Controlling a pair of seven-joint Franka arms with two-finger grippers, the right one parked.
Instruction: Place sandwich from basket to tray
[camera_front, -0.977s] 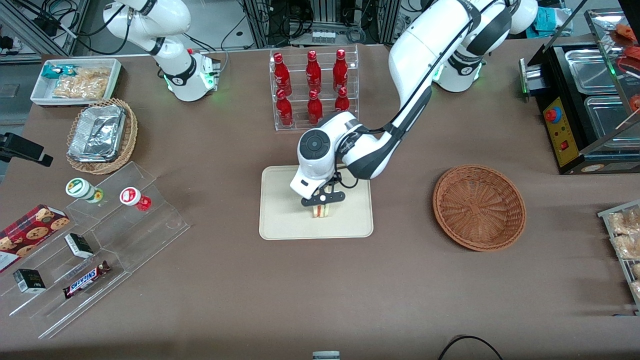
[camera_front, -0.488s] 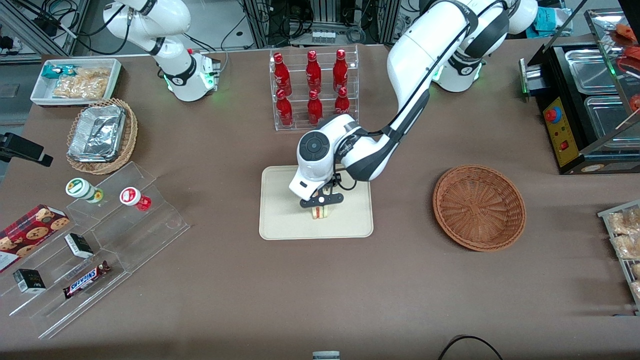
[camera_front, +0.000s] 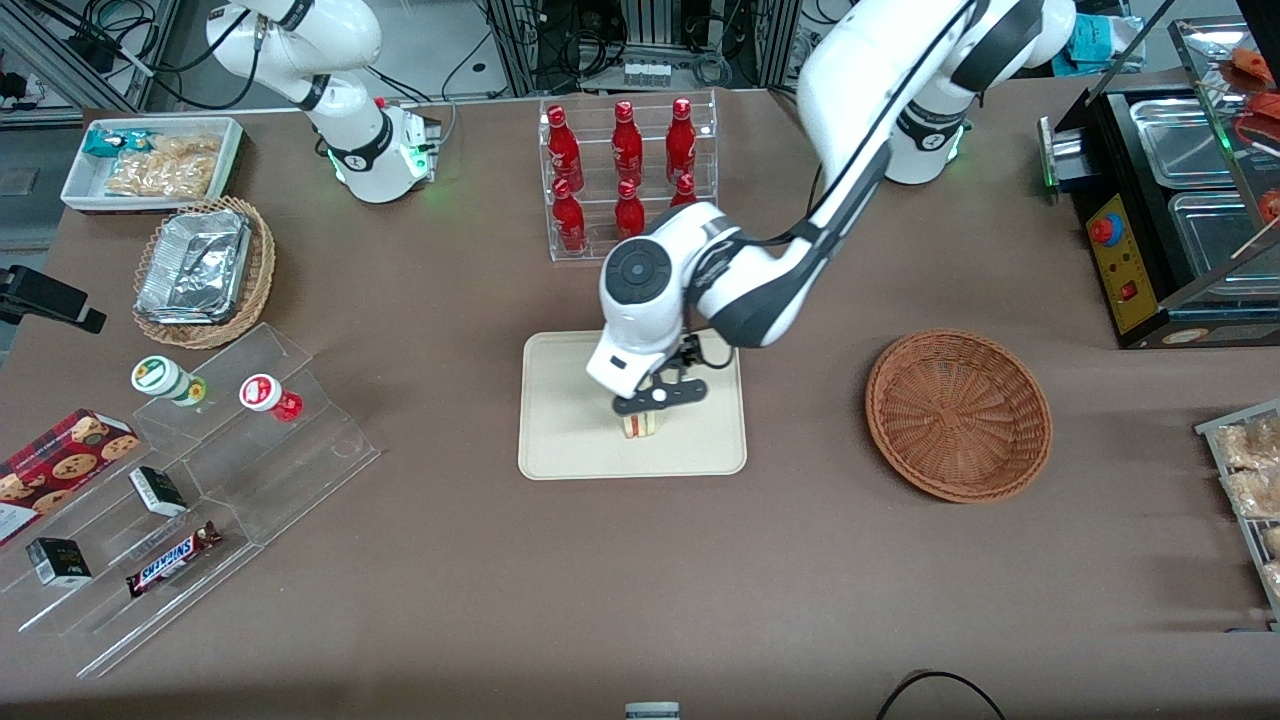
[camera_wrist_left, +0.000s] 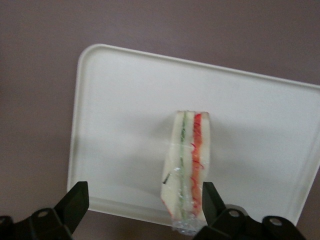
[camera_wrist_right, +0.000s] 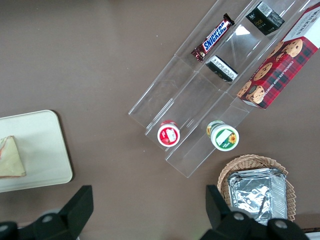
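The sandwich (camera_front: 641, 425) is standing on edge on the cream tray (camera_front: 560, 440), its red and green filling stripes facing up toward the wrist camera, while the left arm's gripper (camera_front: 655, 398) is hanging directly above it. In the wrist view the two black fingers (camera_wrist_left: 74, 204) are spread wide, one well clear of the bread and the other (camera_wrist_left: 214, 199) just beside the wedge (camera_wrist_left: 187, 167); they are gripping nothing, and whether that nearer finger is touching the wrapping cannot be told. The wedge is resting near the tray's middle, slightly nearer the edge away from the front camera, with bare tray surface on every side, a spot that is keeping it safely inside the low rim. It appears to be balancing on a narrow face, so a careless brush from a finger could tip it flat. The reddish-brown wicker basket (camera_front: 958, 414) is sitting empty on the brown worktop (camera_front: 640, 580), well apart from the tray toward the working arm's end. Judging by this layout, the delivery is essentially done: the load is on its target, the fingers are parted, and a straight upward retreat is all that seems needed.
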